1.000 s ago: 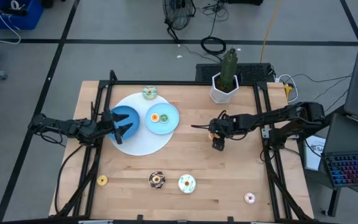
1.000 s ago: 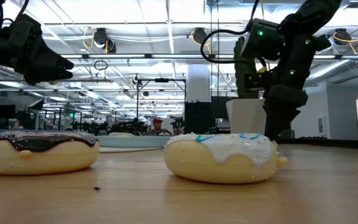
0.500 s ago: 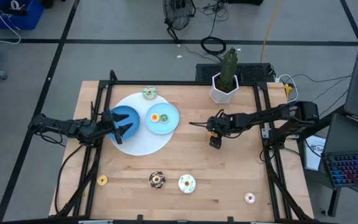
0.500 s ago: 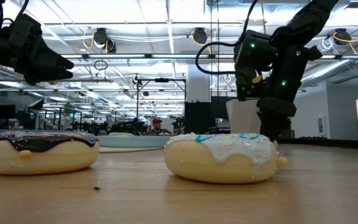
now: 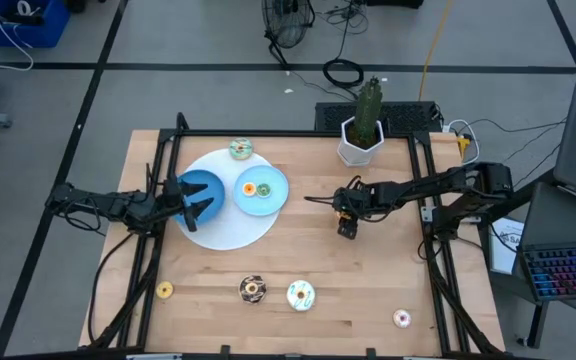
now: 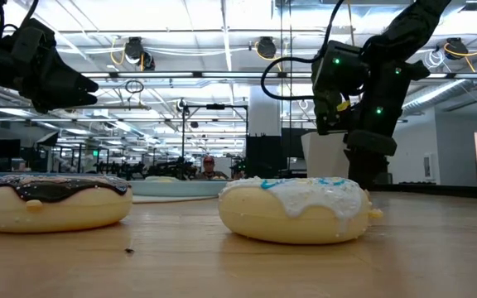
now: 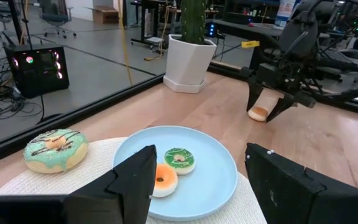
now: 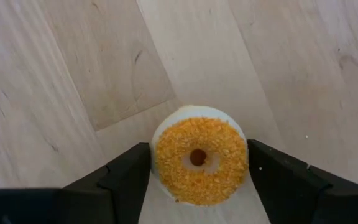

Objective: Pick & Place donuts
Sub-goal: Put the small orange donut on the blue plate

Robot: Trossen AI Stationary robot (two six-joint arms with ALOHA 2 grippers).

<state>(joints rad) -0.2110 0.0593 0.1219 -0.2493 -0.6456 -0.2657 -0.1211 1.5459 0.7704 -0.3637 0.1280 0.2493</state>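
My right gripper (image 5: 346,220) is over the bare wood right of the light blue plate (image 5: 280,178) and is closing on an orange-crumbed donut (image 8: 199,158). The left wrist view shows that donut (image 7: 258,113) under its fingers. My left gripper (image 5: 198,200) is open over the dark blue bowl (image 5: 203,183). A small orange donut (image 7: 161,180) and a small green one (image 7: 179,159) lie flat on the plate. A green-iced donut (image 5: 241,150) lies on the white mat. Yellow (image 5: 165,290), chocolate (image 5: 252,289), white (image 5: 300,295) and pink (image 5: 401,318) donuts lie flat near the table's near edge. My right gripper is not yet gripping the orange donut by its outer rim (image 8: 160,163), one finger at each of two opposite sides. The fingers (image 8: 120,180) come from above, pointing down, and the iced face stays level, facing up. Whether its underside is clear of the wood, I cannot tell.
A white pot with a cactus (image 5: 361,140) stands at the far edge, behind the right arm. The round white mat (image 5: 230,222) carries plate and bowl. In the low view the chocolate (image 6: 54,203) and white (image 6: 292,207) donuts lie close in front. Bare wood shows mid-table.
My right gripper has moved a little toward the table's left and far edge and down around the donut, then held still. The left arm has stayed put.
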